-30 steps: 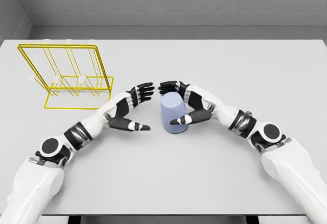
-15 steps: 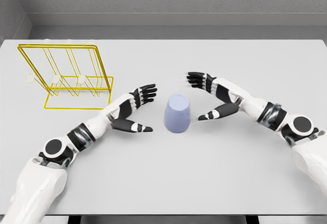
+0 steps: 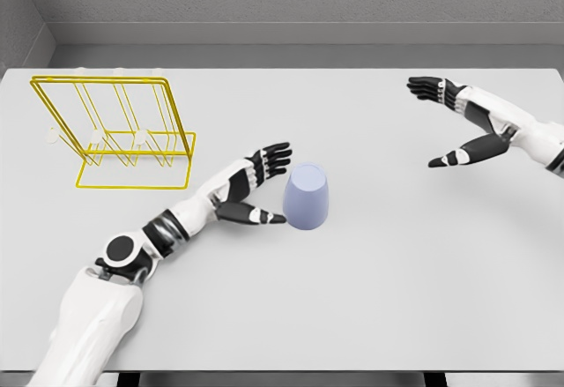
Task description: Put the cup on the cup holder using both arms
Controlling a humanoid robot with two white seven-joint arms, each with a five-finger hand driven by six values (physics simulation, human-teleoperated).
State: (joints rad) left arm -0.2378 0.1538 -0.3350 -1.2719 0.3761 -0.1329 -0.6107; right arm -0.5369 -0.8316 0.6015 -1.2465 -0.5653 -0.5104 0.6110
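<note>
A lavender cup [image 3: 307,197] stands upside down on the grey table [image 3: 352,299], near its middle. My left hand [image 3: 266,186] is right beside the cup's left side, fingers spread, thumb tip touching or nearly touching its lower wall. My right hand [image 3: 445,122] hovers far off at the upper right, fingers spread and holding nothing. The yellow wire cup holder [image 3: 115,131] stands at the back left, with small white pegs on its frame.
The table's far edge meets a grey wall [image 3: 282,8]. The near edge runs along the bottom of the view.
My right hand let go of the cup and drew away to the upper right. My left hand slid right, up against the cup. The cup stayed standing.
</note>
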